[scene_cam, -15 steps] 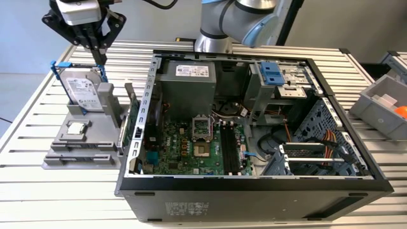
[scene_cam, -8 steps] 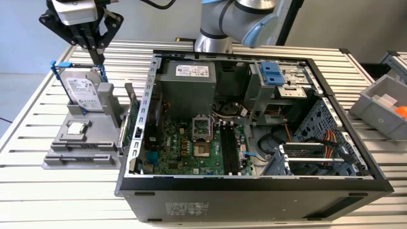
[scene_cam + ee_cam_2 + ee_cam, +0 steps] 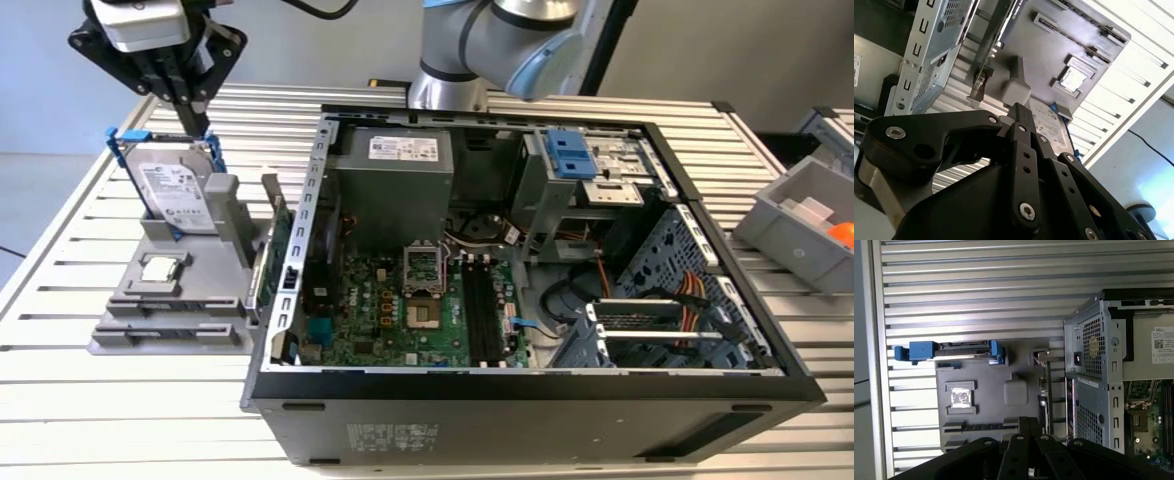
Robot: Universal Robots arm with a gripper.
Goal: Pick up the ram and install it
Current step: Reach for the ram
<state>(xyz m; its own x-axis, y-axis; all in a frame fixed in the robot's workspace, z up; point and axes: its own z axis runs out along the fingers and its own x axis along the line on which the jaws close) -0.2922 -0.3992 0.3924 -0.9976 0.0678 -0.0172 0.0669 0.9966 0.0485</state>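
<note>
From my remote desk, on the exterior view's left, I saw the gripper (image 3: 200, 125) hanging above the grey holder (image 3: 120, 335), which lay on the slatted table (image 3: 80, 440). Its fingers looked pressed together, with nothing between them, and their tips were just over the top edge of the hard drive (image 3: 174, 190). The drive stood upright at the back of the holder, in a blue bracket (image 3: 118, 140). In front of it, the small square processor chip (image 3: 160, 268) lay flat in its own pocket.

Further toward the front, the ram (image 3: 276, 250) sat in the low long slots of the holder, beside the open computer case (image 3: 534, 400) and outside of it. The gripper was not touching it. In the first wrist view the ram (image 3: 1044, 390) appeared as a thin line across the holder, and the closed fingers (image 3: 1024, 426) pointed near it.

Inside the case I saw the motherboard (image 3: 387, 300) with its black memory slots (image 3: 481, 310) and the power supply (image 3: 394, 170) behind it. On the far right stood a grey bin (image 3: 794, 215).
</note>
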